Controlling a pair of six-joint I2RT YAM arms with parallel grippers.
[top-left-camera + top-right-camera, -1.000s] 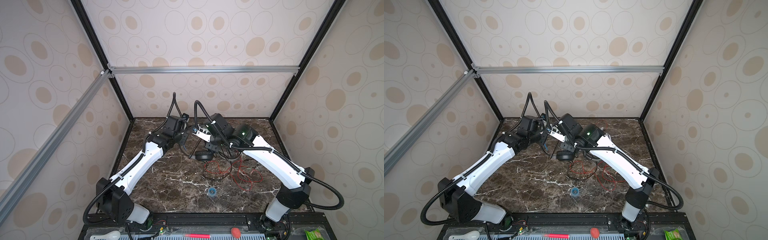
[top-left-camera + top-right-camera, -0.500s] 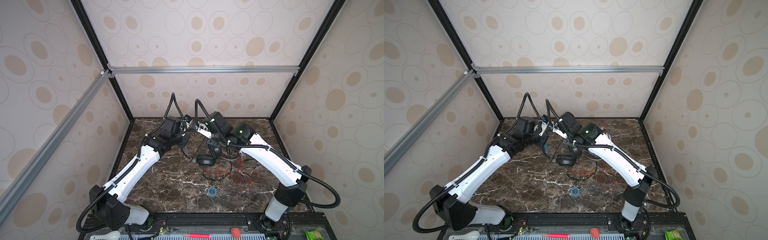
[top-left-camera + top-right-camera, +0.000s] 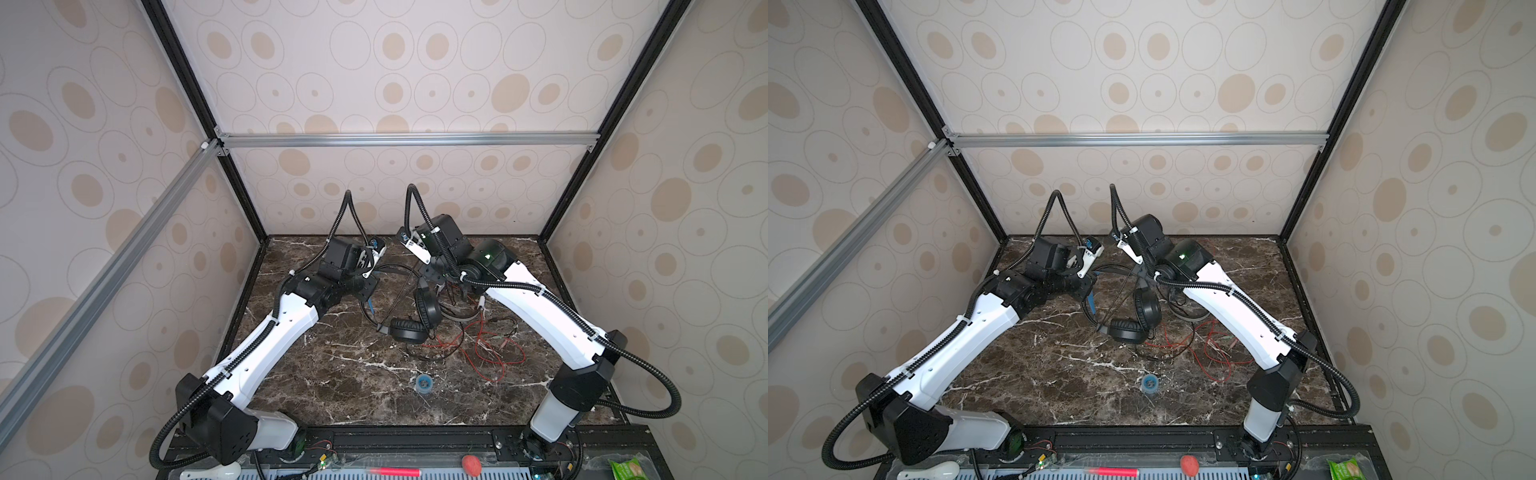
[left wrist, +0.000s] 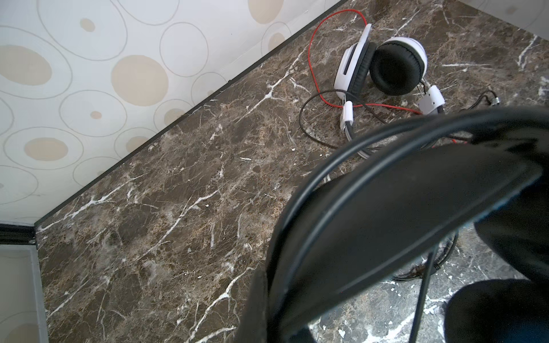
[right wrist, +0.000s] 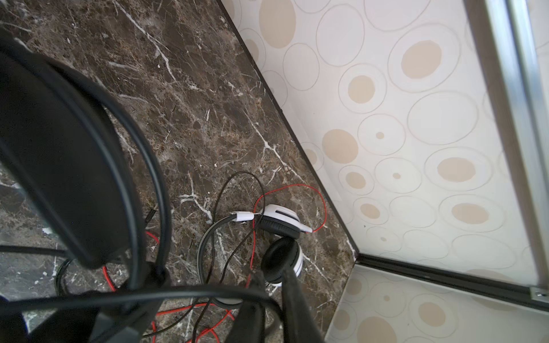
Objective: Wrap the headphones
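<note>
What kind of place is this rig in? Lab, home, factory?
Most likely an enclosed robot test cell: patterned wall panels on a metal frame, left arm and right arm mounted along the front of a marble-look tabletop, black headphones as the workpiece.

You have no text, brand, number or sign that can be read in any of these views. The green printed packet (image 3: 628, 468) at the front edge, right of the rail, carries print, but it is too small and blurred to make out. The small white marking on the black joint of the left arm (image 3: 306, 278) is likewise too small to read in both top views.
</note>
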